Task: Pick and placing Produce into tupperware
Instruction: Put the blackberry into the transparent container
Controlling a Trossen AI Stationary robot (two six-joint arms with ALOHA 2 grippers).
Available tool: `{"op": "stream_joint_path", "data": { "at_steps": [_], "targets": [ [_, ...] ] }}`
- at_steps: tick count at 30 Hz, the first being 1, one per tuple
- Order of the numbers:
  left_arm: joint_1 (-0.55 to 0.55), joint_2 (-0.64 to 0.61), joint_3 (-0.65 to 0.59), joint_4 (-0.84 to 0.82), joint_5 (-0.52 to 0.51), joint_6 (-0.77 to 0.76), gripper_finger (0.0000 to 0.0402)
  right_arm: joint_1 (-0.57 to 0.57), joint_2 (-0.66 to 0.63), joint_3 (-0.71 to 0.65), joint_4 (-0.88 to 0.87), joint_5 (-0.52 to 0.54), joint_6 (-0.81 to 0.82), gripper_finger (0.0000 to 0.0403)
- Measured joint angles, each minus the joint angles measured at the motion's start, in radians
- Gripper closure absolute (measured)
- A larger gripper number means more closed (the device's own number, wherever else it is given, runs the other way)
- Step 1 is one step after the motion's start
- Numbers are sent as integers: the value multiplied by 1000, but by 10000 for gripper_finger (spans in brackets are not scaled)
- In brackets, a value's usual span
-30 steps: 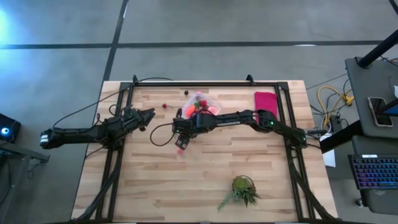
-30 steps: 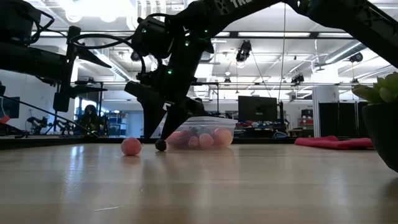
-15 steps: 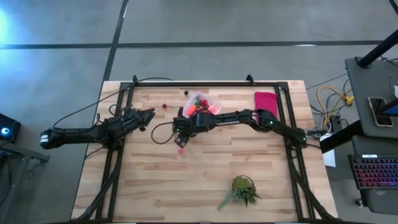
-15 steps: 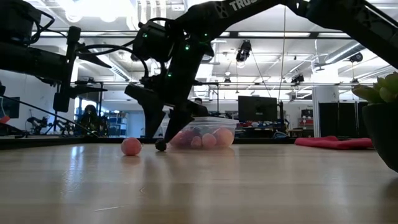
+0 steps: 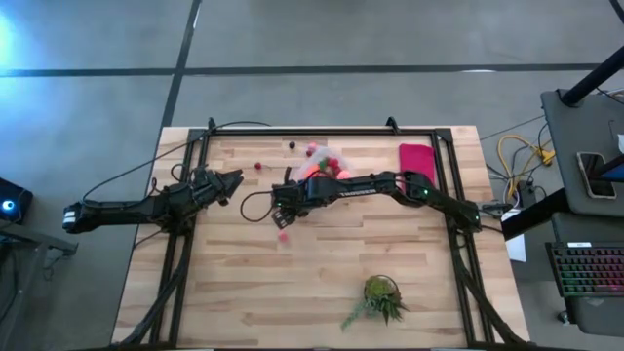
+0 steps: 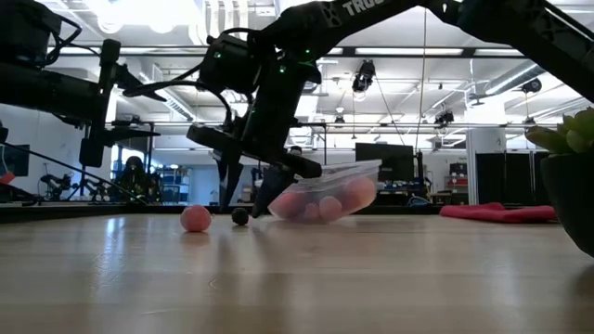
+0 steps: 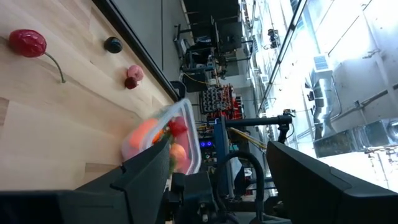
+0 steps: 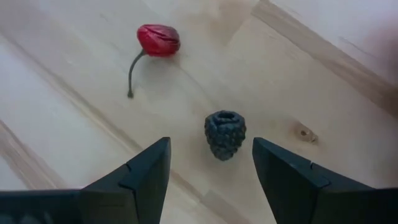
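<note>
A pink berry (image 6: 195, 219) and a dark berry (image 6: 240, 216) are seen loose on the bench (image 5: 292, 292), beside the right claw (image 8: 208, 163), whose fingers are spread apart over the dark berry. Behind them, the tupperware (image 6: 327, 192) of produce is tipped up on one edge near the far edge. The left claw (image 5: 232, 180), fingers apart, is held off near the left edge.

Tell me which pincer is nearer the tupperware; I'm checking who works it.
Right. The right pincer sits at the tupperware, whose right edge is tipped up in the low view. The left pincer waits apart, toward the table's left side.
</note>
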Motion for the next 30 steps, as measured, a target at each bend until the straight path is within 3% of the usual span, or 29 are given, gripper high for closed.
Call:
{"op": "stream_joint_path", "data": {
  "at_steps": [9, 18, 27, 30],
  "targets": [
    [0, 0, 0, 0, 0, 0, 146, 0, 0, 13, 5, 8, -74, 184],
    [0, -1, 0, 0, 0, 0, 146, 7, 0, 100, -11, 2, -379, 184],
    [0, 0, 0, 0, 0, 0, 146, -19, 0, 139, -380, 3, -721, 184],
    [0, -1, 0, 0, 0, 0, 146, -21, 0, 138, -401, 9, -871, 184]
  ]
}}
